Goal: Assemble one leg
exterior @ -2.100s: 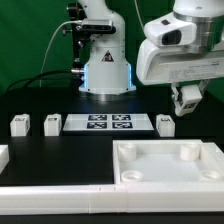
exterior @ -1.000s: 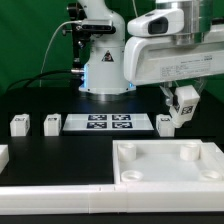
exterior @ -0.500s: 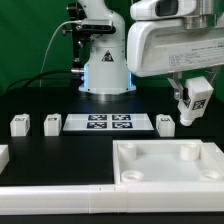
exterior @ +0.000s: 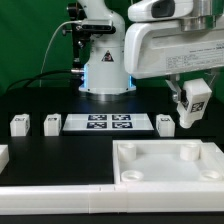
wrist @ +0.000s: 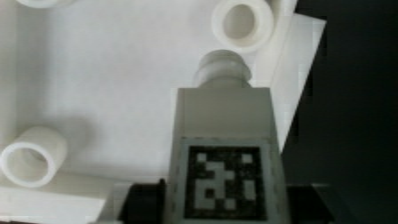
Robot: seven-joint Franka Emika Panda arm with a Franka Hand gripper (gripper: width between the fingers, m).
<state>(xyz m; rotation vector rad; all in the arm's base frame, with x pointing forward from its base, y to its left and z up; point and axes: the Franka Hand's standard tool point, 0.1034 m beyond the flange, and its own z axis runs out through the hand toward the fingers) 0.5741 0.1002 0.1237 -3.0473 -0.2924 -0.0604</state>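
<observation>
My gripper (exterior: 190,112) is shut on a leg (exterior: 195,100), a small white block with a black-and-white tag, held in the air above the far right corner of the large white panel (exterior: 170,160). In the wrist view the held leg (wrist: 226,140) stands between my dark fingers (wrist: 150,198), its round end pointing towards a corner socket (wrist: 244,22) of the panel (wrist: 125,90). Three more legs stand on the table: two at the exterior view's left (exterior: 19,124) (exterior: 52,123) and one (exterior: 165,123) just behind the panel.
The marker board (exterior: 108,123) lies at the middle of the black table. The robot base (exterior: 105,65) stands behind it. A white part's edge (exterior: 3,155) shows at the exterior view's left. A white ledge (exterior: 60,195) runs along the front.
The arm has lifted the leg off the table at the right and swung it up and rightward; over the last half second it has kept moving.
</observation>
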